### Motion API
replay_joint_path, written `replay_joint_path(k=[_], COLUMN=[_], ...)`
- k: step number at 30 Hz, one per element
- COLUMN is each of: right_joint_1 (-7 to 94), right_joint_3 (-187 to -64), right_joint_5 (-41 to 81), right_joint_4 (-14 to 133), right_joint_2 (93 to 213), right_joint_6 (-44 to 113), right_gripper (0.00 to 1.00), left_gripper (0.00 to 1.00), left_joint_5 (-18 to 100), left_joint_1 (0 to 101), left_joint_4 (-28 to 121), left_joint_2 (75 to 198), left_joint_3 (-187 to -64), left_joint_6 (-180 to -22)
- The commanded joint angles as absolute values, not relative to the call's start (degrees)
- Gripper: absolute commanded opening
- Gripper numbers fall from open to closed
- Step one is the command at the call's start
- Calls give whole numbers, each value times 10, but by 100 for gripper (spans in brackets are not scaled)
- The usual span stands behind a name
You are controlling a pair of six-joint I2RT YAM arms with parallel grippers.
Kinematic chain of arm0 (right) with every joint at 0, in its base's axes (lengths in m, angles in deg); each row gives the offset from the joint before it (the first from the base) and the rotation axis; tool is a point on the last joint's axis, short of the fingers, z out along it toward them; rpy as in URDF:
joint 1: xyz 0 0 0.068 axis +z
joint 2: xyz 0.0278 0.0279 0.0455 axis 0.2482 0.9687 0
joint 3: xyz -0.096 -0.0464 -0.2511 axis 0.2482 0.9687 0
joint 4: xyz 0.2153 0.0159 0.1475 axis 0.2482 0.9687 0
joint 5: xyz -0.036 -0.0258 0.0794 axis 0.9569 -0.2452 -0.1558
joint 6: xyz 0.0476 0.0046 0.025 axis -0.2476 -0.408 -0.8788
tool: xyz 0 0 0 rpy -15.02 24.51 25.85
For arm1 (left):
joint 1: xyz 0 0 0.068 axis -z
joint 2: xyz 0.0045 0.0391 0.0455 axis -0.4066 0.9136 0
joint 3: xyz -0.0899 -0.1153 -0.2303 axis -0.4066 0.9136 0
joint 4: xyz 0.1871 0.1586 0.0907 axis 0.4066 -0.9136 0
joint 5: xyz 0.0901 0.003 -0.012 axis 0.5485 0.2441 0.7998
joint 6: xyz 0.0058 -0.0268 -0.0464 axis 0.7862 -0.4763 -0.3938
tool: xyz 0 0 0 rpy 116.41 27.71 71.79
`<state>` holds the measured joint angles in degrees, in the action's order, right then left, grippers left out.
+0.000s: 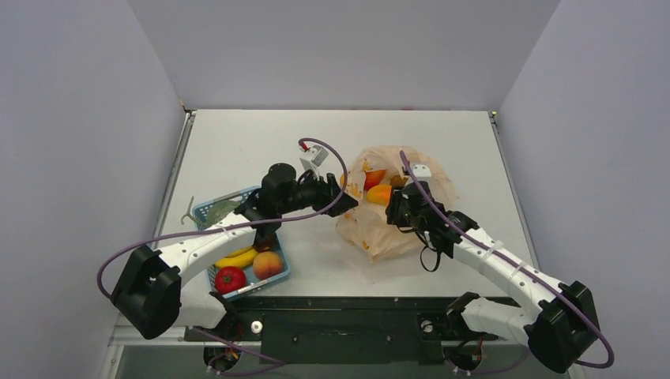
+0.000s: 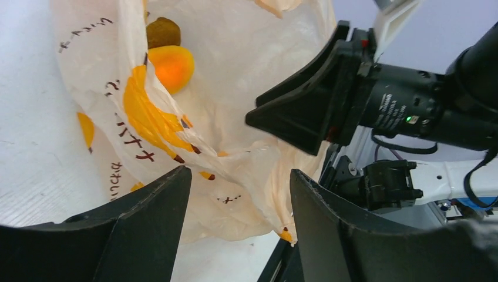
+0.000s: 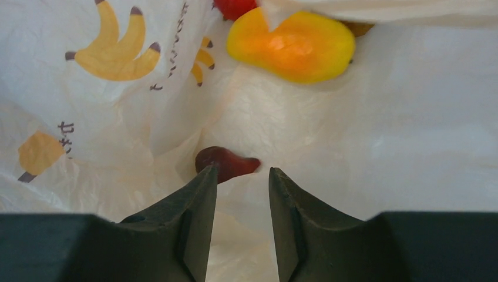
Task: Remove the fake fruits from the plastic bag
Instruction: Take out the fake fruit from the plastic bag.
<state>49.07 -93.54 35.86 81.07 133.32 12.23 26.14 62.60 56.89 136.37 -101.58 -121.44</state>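
Observation:
The plastic bag [image 1: 393, 237] lies mid-table with its mouth open towards the arms. Inside it I see the orange-yellow mango [image 1: 379, 194], a red-orange fruit [image 1: 373, 178] and a small brown one [image 1: 397, 181]. My left gripper [image 1: 344, 194] is open at the bag's left rim, with loose bag film [image 2: 235, 176] between its spread fingers, not pinched. My right gripper [image 1: 395, 209] is inside the bag. In the right wrist view it [image 3: 243, 169] is open with nothing between the fingers. A dark purple-red fruit [image 3: 226, 161] lies just past the left fingertip, and the mango [image 3: 293, 44] lies further in.
A blue mesh basket [image 1: 213, 209] stands at the front left under my left arm, holding bananas [image 1: 237, 258], a red tomato-like fruit [image 1: 230, 279] and a peach [image 1: 268, 264]. In the left wrist view the right gripper's black body [image 2: 305, 111] is close by.

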Motion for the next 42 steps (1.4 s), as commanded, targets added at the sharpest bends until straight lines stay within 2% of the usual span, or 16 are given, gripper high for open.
replay_joint_path(k=[1, 5, 8, 10, 11, 13, 19, 21, 23, 29, 33, 38, 42], right_joint_1=[517, 560, 576, 577, 578, 575, 540, 520, 510, 509, 520, 548, 573], right_joint_3=[-926, -925, -922, -916, -911, -905, -910, -912, -919, -961, -965, -954, -944], right_joint_5=[304, 304, 291, 284, 283, 279, 321, 337, 343, 338, 328, 330, 367], right_joint_4=[756, 748, 744, 737, 733, 724, 732, 729, 723, 724, 722, 731, 750], right_joint_2=[1348, 1372, 1387, 1387, 1386, 1385, 1374, 1369, 1373, 1455, 1494, 1518, 1525], right_joint_6=[121, 124, 116, 106, 99, 89, 63, 49, 47, 43, 43, 50, 63], right_gripper=[34, 34, 32, 30, 29, 28, 28, 30, 36, 47, 60, 66, 75], left_gripper=[60, 61, 59, 47, 37, 27, 10, 7, 3, 0, 0, 0, 0], left_joint_5=[268, 257, 263, 254, 249, 246, 263, 263, 260, 232, 227, 225, 229], left_joint_1=[645, 645, 640, 635, 634, 633, 634, 633, 633, 634, 635, 635, 635], left_joint_4=[628, 583, 484, 423, 394, 375, 341, 333, 325, 302, 296, 296, 295], left_joint_2=[1398, 1443, 1470, 1493, 1507, 1521, 1525, 1525, 1530, 1563, 1570, 1567, 1566], left_joint_3=[-1027, -1055, -1102, -1130, -1137, -1149, -1155, -1160, -1167, -1185, -1190, -1191, -1191], left_joint_6=[-1249, -1240, -1206, -1184, -1174, -1173, -1179, -1177, -1175, -1176, -1177, -1177, -1177])
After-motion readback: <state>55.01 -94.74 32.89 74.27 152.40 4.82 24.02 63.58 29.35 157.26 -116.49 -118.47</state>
